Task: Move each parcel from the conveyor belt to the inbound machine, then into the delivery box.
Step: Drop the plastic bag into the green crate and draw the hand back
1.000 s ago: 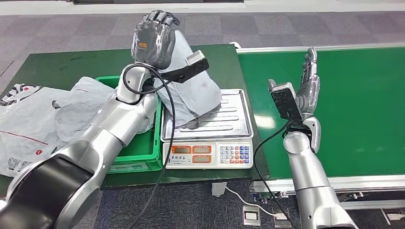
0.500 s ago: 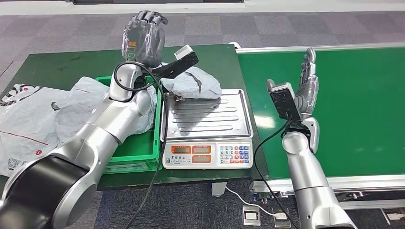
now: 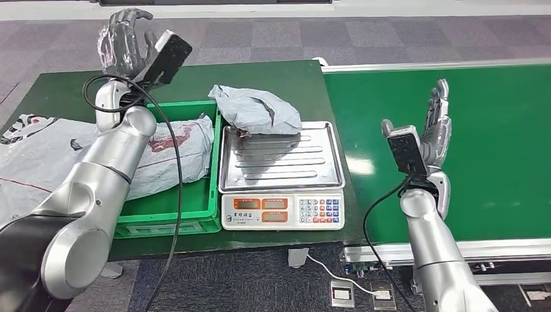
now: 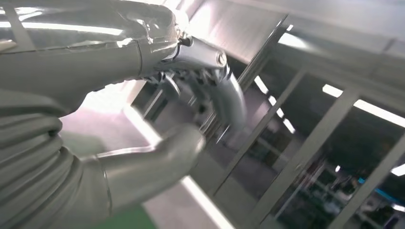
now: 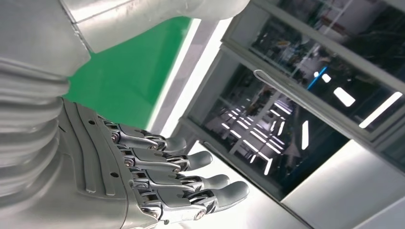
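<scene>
From the head view you see the crumpled grey plastic parcel (image 3: 255,109) lying on the far edge of the steel-trayed weighing scale (image 3: 283,172), beside the green plastic crate (image 3: 170,211) holding another grey bag (image 3: 170,151). Your left hand (image 3: 123,43) is raised, empty, fingers loosely curled. Your right hand (image 3: 436,127) stands over the green conveyor belt (image 3: 500,130), fingers straight.

The left wrist view is blurred; fingers (image 4: 224,93) curve apart. The right wrist view shows fingers (image 5: 181,179) extended side by side, holding nothing.
</scene>
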Available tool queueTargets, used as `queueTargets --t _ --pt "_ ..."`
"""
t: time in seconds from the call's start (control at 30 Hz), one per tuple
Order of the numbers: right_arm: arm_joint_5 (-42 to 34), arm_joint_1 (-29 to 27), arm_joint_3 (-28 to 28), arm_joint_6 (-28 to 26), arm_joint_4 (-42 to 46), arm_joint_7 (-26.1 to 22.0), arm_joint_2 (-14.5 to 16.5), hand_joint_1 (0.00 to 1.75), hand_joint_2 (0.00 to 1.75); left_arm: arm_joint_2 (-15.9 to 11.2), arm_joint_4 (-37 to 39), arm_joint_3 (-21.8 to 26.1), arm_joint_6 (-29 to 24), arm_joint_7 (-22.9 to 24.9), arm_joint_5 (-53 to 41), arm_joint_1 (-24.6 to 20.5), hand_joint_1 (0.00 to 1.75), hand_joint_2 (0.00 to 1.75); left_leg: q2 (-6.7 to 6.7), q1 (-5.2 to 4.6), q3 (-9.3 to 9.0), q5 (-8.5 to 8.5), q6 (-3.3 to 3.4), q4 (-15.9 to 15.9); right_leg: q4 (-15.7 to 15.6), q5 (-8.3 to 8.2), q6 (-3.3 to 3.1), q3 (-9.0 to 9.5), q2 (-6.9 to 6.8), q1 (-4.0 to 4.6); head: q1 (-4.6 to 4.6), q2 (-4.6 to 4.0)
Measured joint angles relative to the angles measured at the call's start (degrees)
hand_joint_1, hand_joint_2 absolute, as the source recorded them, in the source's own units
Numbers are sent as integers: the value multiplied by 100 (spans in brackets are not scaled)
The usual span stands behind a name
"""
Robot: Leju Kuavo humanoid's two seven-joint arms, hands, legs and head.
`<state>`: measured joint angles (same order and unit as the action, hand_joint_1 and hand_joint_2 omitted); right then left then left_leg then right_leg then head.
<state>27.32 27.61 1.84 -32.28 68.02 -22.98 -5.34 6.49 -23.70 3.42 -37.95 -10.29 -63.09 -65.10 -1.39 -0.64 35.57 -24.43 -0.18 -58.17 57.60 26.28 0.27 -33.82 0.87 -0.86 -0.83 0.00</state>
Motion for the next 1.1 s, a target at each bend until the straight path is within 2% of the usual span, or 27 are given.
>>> queueTargets --t 0.1,0.2,0.5,1.1 --pt "-82 -179 0 -11 110 -5 -140 0 175 -82 119 271 208 -339 242 123 0 175 0 0 0 -1 0 0 -1 0 0 0 0 0 0 0" --pt "-106 -260 0 3 172 3 -211 0 175 -85 221 393 300 -465 299 218 0 175 1 0 1 -1 0 0 -1 0 0 -1 0 0 0 0" --pt "-84 -258 57 -17 181 46 -222 0 175 154 351 414 251 -316 48 225 0 175 1 -1 1 0 0 -1 -1 -1 1 1 0 0 0 0" --pt "-9 -76 157 28 126 50 -208 0 175 184 416 414 262 -353 73 227 0 175 -1 0 2 0 0 0 -1 0 0 1 -2 0 0 0"
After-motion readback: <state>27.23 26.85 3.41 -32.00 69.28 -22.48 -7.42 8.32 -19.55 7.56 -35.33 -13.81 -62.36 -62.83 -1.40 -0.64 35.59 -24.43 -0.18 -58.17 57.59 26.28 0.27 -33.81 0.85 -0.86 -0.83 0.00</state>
